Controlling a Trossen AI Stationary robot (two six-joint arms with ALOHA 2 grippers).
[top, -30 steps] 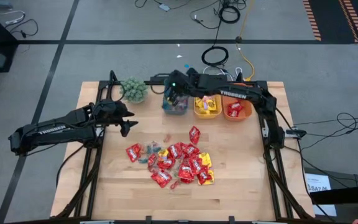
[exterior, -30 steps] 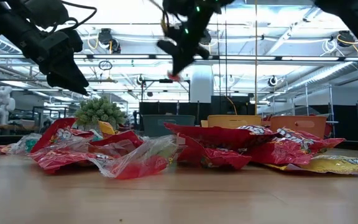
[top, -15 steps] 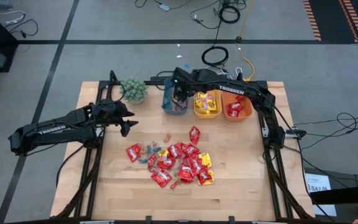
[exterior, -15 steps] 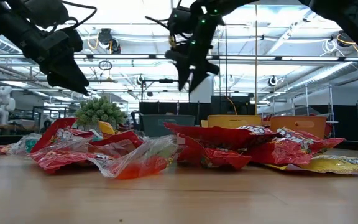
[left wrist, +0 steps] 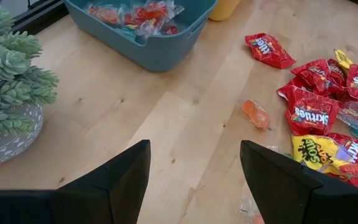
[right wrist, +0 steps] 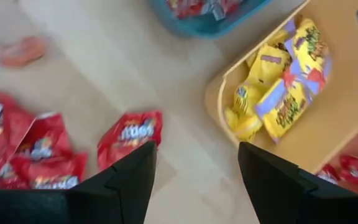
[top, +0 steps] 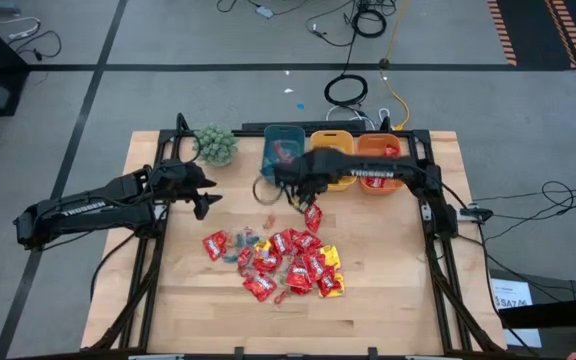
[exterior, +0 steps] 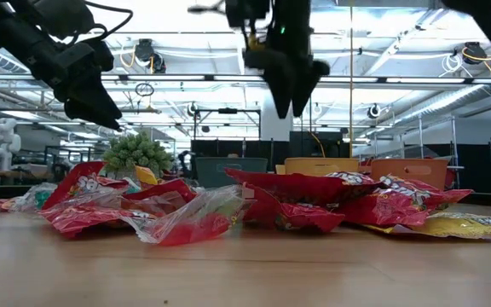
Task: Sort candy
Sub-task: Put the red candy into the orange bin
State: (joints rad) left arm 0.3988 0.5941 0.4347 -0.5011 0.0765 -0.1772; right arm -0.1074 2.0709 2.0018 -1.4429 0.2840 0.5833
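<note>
The right claw (top: 296,192) was seen hanging above the bench (top: 388,300), just in front of the teal bin (top: 283,150) and beside the yellow bin (right wrist: 328,118). Its fingers were spread apart and nothing was held between them; in the right wrist view only bare bench and a lone red packet (right wrist: 129,137) showed in the gap. No contact with any candy was observed.

The left claw (top: 204,196) was held above the bench's left part, near the small green plant (top: 216,144). Its fingers were likewise parted and empty, with bare wood seen between them in the left wrist view.

Progress was judged partial. Small pale and reddish pieces were found in the teal bin, yellow packets (right wrist: 278,93) in the yellow bin, and red packets in the orange bin (top: 380,160). A large unsorted candy pile (top: 288,262) was left at mid-bench: mostly red packets, a few yellow ones, and some small pale pieces among them. One small orange-pink sweet (left wrist: 255,114) lay apart from the pile, nearer the teal bin. Most of the sorting was judged still to be done.
</note>
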